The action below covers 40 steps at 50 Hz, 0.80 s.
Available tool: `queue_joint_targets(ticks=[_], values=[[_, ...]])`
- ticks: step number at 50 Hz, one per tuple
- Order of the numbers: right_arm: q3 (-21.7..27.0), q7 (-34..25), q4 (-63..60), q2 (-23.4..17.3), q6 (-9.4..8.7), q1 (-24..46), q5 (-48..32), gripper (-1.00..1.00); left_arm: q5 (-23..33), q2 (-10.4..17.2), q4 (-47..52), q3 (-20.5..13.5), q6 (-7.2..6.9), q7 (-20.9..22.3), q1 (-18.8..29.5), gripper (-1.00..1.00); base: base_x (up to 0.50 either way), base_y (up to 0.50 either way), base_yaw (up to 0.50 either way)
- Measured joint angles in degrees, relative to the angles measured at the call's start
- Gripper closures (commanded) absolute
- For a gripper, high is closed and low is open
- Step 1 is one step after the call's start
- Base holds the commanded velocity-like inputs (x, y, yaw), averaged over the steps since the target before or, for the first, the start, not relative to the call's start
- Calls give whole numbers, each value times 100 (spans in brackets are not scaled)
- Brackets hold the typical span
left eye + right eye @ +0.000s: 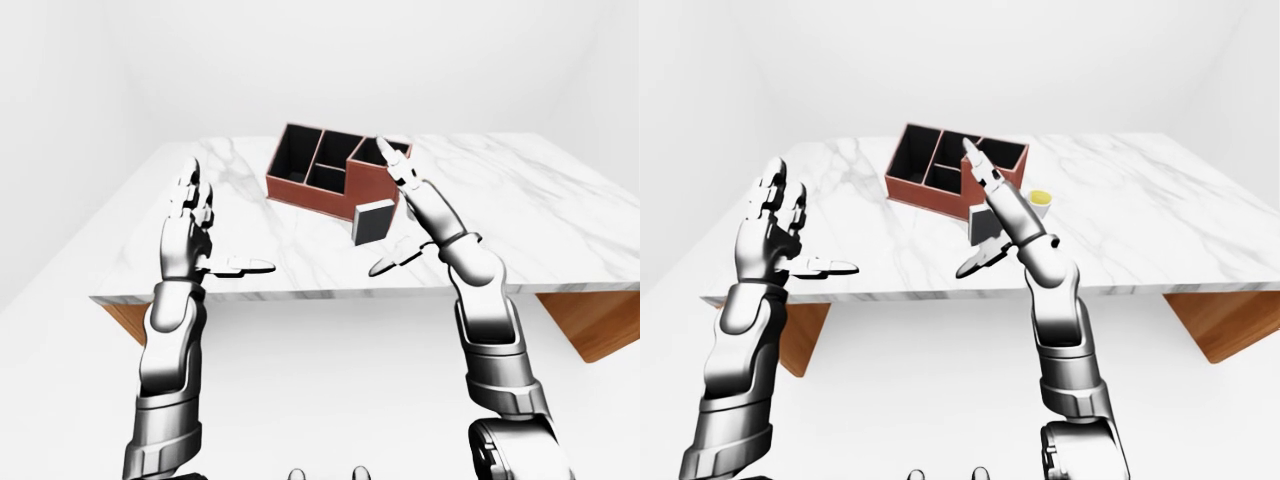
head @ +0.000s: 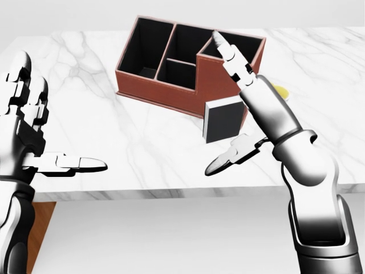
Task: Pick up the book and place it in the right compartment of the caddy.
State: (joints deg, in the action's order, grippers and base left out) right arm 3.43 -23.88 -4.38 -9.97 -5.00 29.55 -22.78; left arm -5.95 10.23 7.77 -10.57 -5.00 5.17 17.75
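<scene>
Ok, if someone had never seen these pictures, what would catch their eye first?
Probably the right hand, open, stretched up the middle of the head view over the upright dark book. Just behind stands the brown caddy with black compartments on the white marble table. The left hand, also open, is raised at that view's left edge, and a cup peeks out beside the caddy.
</scene>
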Motion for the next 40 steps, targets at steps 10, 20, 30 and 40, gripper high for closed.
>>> queue_joint_targets(ticks=[10,20,30,40], values=[[-43,-124,-452,38,0,15,-110,-100,-33,-6,194,-27,0,25,-70,-100,29,0,0],[-69,-201,-646,75,0,27,-184,-100,-62,-13,332,-49,0,58,-126,-100,29,0,0],[-77,-220,-712,91,0,36,-217,-100,-79,-11,422,-69,0,78,-166,-100,29,0,0],[-73,-248,-797,88,0,22,-240,-100,-56,-22,409,-55,0,83,-177,-100,29,0,0]])
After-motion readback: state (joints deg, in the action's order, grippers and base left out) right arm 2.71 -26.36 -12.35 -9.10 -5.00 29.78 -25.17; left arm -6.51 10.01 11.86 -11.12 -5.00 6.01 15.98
